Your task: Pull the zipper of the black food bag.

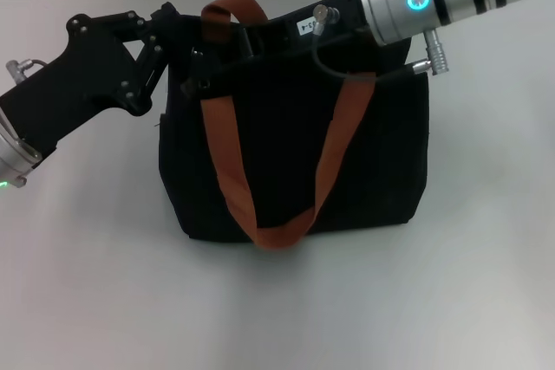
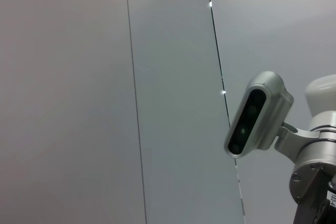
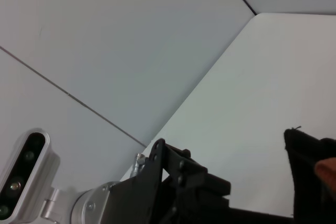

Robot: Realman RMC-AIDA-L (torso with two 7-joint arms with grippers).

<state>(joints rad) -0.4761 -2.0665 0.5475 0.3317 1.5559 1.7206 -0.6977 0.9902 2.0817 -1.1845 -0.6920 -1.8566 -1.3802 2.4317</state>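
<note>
The zipper pull itself is nowhere I can make out. The top edge of the black food bag (image 1: 295, 153), where the track would run, is covered by the right arm and by the left gripper (image 1: 186, 62), black on black. The left gripper sits at the bag's top left corner, fingers right against the fabric, and its jaws are nearly closed, but I can't tell whether there's anything between them. The right gripper (image 1: 260, 39) reaches in along the bag's top edge from the right, and its jaws are impossible to read.

The bag stands near the far edge of the white table (image 1: 486, 283), roughly mid-width, long axis running left to right, flat side facing the head camera. The orange-brown strap (image 1: 260, 214) loops down over that face.

There's a small white label (image 1: 305, 26) on the right arm with tiny characters, too small to read properly.

The left wrist view shows only wall panels and the other arm's camera (image 2: 257, 114). The right wrist view catches a corner of the bag (image 3: 310, 171).
</note>
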